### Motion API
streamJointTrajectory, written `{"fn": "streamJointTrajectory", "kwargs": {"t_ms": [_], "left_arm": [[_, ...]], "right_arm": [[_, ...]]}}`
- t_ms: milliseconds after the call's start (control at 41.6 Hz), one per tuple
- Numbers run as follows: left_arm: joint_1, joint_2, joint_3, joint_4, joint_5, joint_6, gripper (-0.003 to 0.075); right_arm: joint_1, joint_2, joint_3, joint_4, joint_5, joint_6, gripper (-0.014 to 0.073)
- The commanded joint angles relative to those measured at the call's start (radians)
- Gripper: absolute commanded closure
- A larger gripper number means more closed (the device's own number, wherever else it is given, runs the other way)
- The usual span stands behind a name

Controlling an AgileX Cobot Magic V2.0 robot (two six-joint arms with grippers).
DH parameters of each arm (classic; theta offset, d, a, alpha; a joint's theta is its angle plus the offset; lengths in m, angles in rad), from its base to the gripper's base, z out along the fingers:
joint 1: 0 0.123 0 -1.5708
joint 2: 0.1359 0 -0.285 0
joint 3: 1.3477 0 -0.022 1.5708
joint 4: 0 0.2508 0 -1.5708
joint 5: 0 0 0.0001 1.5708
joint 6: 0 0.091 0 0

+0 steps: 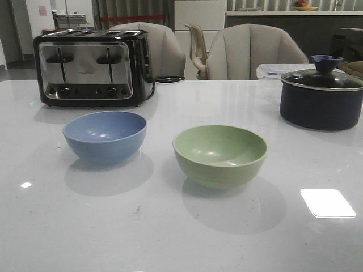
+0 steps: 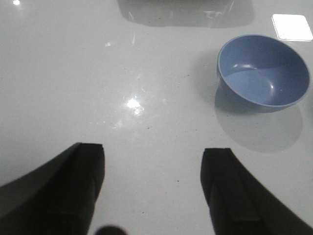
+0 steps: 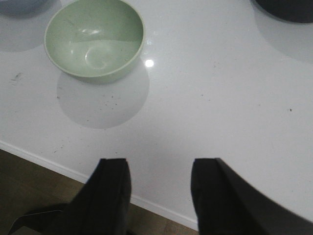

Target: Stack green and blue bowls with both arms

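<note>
On the white table [image 1: 170,226], seen from the front, the largest things are set toward the back: a chrome toaster [image 1: 91,68] at about ten o'clock and a dark lidded pot [image 1: 320,99] at about two o'clock, both well apart from the work area, presumably to leave room for both arms. Nearer the middle, the blue bowl [image 1: 104,136] is placed at roughly nine o'clock and the green bowl [image 1: 220,154] at about four o'clock of it; both are upright, empty and apart, so nothing is stacked yet. This layout seems chosen so that each bowl falls to the nearer arm. The left gripper [image 2: 151,188] is held with fingers spread over bare table, nothing between them; the right gripper [image 3: 160,196] is likewise spread and empty above the table's near edge.
</note>
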Motion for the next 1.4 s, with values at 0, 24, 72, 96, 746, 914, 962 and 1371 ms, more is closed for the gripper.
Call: {"fn": "streamJointTrajectory", "kwargs": {"t_ms": [0, 24, 72, 96, 746, 914, 962, 1371], "left_arm": [[-0.045, 0.074, -0.081, -0.025, -0.058, 0.030, 0.0230], [-0.059, 0.093, -0.091, -0.025, -0.060, 0.031, 0.0230], [-0.095, 0.143, -0.114, -0.025, -0.072, 0.031, 0.0230], [-0.115, 0.173, -0.123, -0.025, -0.081, 0.031, 0.0230], [-0.257, 0.900, -0.551, 0.021, -0.134, 0.031, 0.0230], [-0.257, 1.018, -0.651, 0.034, -0.132, 0.031, 0.0230], [-0.257, 1.047, -0.674, 0.039, -0.134, 0.031, 0.0230], [-0.246, 1.162, -0.770, 0.046, -0.097, 0.004, 0.0281]], "right_arm": [[-0.002, -0.004, -0.025, -0.007, -0.054, -0.005, 0.0174], [-0.002, -0.004, -0.025, -0.007, -0.054, -0.005, 0.0174], [-0.002, -0.004, -0.025, -0.007, -0.054, -0.005, 0.0174], [-0.002, -0.004, -0.025, -0.007, -0.054, -0.005, 0.0174], [-0.002, -0.004, -0.025, -0.007, -0.053, -0.005, 0.0174], [-0.002, -0.004, -0.025, -0.007, -0.053, -0.005, 0.0174], [-0.002, -0.004, -0.025, -0.007, -0.053, -0.005, 0.0174], [-0.002, -0.004, -0.025, -0.007, -0.052, -0.005, 0.0174]]}}
